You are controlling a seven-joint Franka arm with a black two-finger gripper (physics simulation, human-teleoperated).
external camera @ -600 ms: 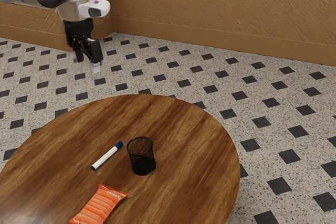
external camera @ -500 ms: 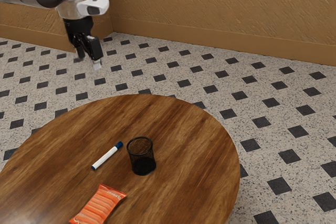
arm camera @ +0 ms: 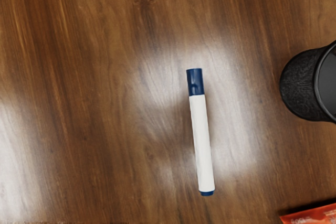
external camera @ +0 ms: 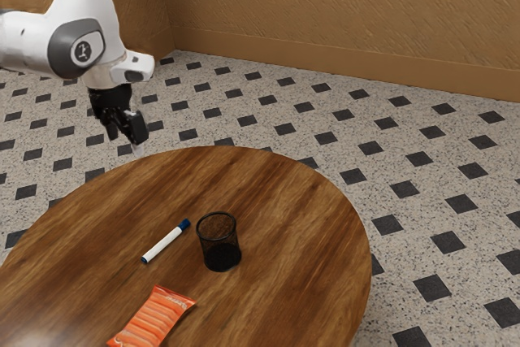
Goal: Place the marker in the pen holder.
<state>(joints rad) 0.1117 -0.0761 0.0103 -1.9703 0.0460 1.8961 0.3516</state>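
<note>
Claw (external camera: 125,137) inspected: held high near the counter (external camera: 276,193) edge, its 2 fingers (external camera: 140,128) set wide with nothing between them. Marker (arm camera: 202,142) found lying flat on the counter, beside the upright pen holder (external camera: 221,256) and apart from it.

From my claw, the marker lies lower and toward the exterior view's right. Its long axis runs from the blue cap, the end nearer the pen holder, to the plain end, nearer the orange packet (external camera: 153,318).

Assessment: the step in hand is the approach, grasp pending. I should descend over the white barrel and close across that axis. Risk noted: a crooked closing could roll it or nudge the pen holder.
</note>
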